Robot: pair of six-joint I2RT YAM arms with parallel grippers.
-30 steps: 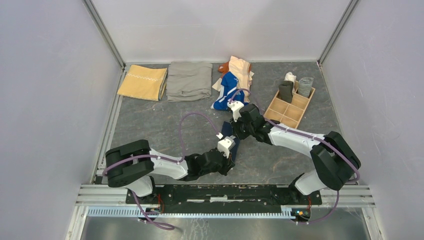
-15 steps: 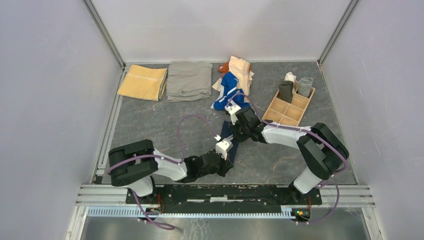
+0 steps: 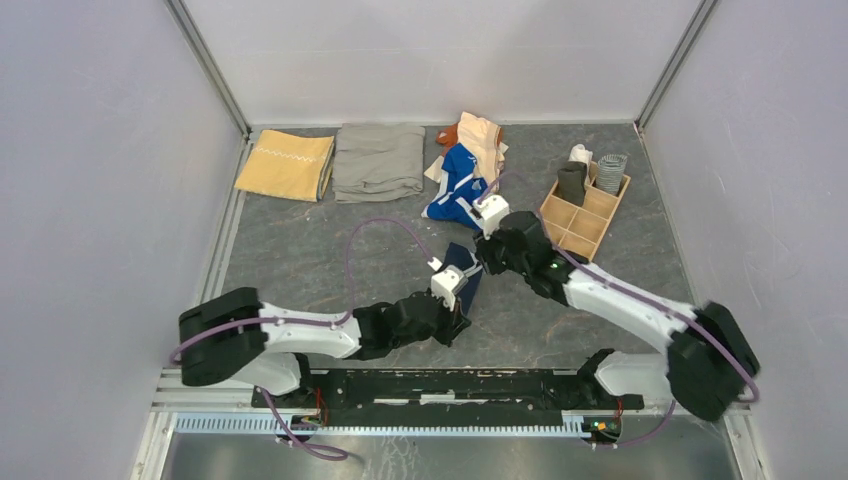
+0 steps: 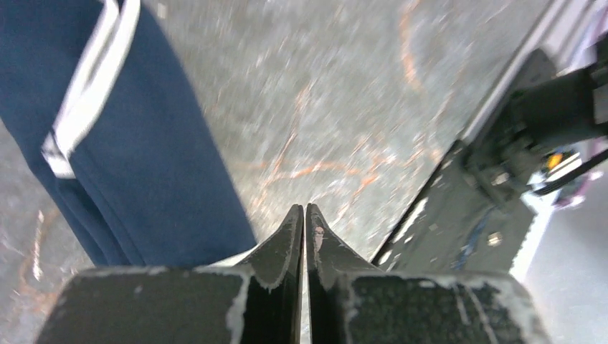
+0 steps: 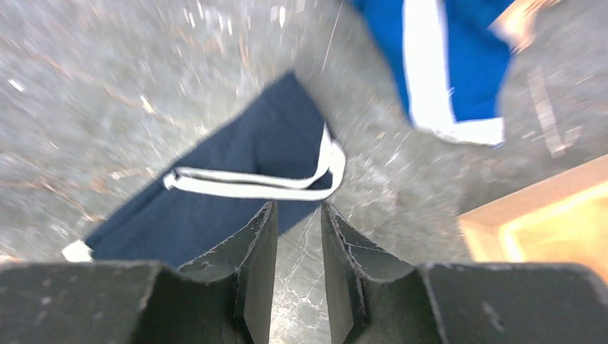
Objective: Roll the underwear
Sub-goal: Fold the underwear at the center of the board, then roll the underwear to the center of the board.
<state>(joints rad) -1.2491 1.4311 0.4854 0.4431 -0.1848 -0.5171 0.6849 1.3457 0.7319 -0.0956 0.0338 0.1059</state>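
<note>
The left gripper (image 4: 306,215) has its fingers pressed together on nothing, low over the grey table (image 4: 344,107); the navy briefs (image 4: 143,165) lie flat just beside it, white trim showing; the right gripper (image 5: 296,215) stands slightly apart and empty at the briefs' edge, with the bright blue piece (image 5: 459,64) nearby.

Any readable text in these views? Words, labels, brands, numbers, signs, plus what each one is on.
No text can be read in any view.
On the navy briefs: white trim only, no print.
On the bright blue piece: a white stripe, no letters.
On the yellow cloth: white zigzag stitching, not text.
On the wooden box: nothing.
On the black hardware in the left wrist view: too blurred to read any marking.
</note>
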